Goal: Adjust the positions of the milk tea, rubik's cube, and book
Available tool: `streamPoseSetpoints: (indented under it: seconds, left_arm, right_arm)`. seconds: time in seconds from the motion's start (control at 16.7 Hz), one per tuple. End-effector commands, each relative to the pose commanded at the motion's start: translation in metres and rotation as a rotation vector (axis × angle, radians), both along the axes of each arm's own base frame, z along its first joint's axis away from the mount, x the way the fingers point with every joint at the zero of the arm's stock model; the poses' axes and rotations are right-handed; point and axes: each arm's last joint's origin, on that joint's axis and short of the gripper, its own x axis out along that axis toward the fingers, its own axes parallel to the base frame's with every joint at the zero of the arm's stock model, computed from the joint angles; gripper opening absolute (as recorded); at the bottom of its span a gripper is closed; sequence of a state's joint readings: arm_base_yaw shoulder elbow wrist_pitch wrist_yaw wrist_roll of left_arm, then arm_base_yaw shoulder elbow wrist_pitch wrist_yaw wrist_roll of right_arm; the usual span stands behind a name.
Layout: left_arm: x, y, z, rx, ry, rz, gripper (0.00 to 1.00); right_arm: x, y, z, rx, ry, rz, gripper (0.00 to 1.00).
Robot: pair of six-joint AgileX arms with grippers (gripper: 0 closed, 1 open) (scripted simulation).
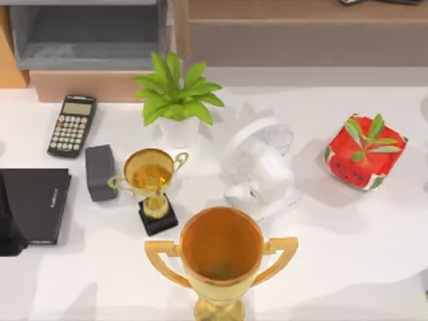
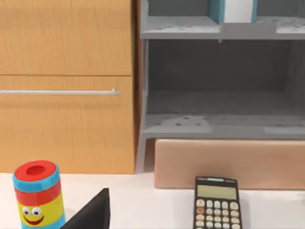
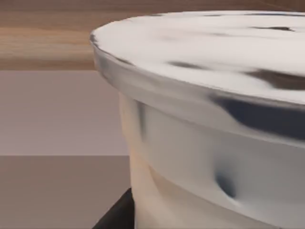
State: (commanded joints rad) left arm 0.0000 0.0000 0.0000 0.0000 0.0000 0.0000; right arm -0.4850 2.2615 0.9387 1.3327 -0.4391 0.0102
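The milk tea (image 3: 209, 124), a pale cup with a white lid, looms right in front of my right wrist camera. A dark finger (image 3: 119, 214) of my right gripper rests against its lower side, and the gripper appears shut on it. In the left wrist view the book (image 2: 237, 8), teal-covered with white page edges, stands upright on the upper level of the grey shelf (image 2: 214, 126). My left arm (image 1: 8, 231) sits at the table's far left edge, over a black notebook (image 1: 40, 200). The rubik's cube is out of view.
On the white table stand a calculator (image 1: 72, 125), a dark grey box (image 1: 100, 172), a small trophy (image 1: 151, 187), a large trophy (image 1: 222, 257), a potted plant (image 1: 175, 100), a white fan (image 1: 257, 167) and a watermelon planter (image 1: 364, 150). A striped smiley cylinder (image 2: 38, 195) stands before the wooden cabinet (image 2: 66, 86).
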Motion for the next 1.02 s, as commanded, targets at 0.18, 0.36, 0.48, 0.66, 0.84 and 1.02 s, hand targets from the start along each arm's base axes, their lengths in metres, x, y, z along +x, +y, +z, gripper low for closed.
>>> streamPoseSetpoints:
  seconds: [0.18,0.36,0.48,0.66,0.84,1.02]
  left_arm:
    - [0.0,0.0,0.0,0.0,0.0,0.0,1.0]
    - [0.0,0.0,0.0,0.0,0.0,0.0,1.0]
    - [0.0,0.0,0.0,0.0,0.0,0.0,1.0]
    - [0.0,0.0,0.0,0.0,0.0,0.0,1.0]
    - [0.0,0.0,0.0,0.0,0.0,0.0,1.0]
    - [0.0,0.0,0.0,0.0,0.0,0.0,1.0]
  right_arm:
    - [0.0,0.0,0.0,0.0,0.0,0.0,1.0]
    - [0.0,0.0,0.0,0.0,0.0,0.0,1.0]
    - [0.0,0.0,0.0,0.0,0.0,0.0,1.0]
    - [-0.001,-0.001,0.0,-0.001,-0.001,-0.003,1.0]
    - [-0.014,-0.001,0.001,-0.002,-0.003,-0.002,1.0]
    - [-0.029,0.0,0.0,0.0,0.001,-0.001,1.0]
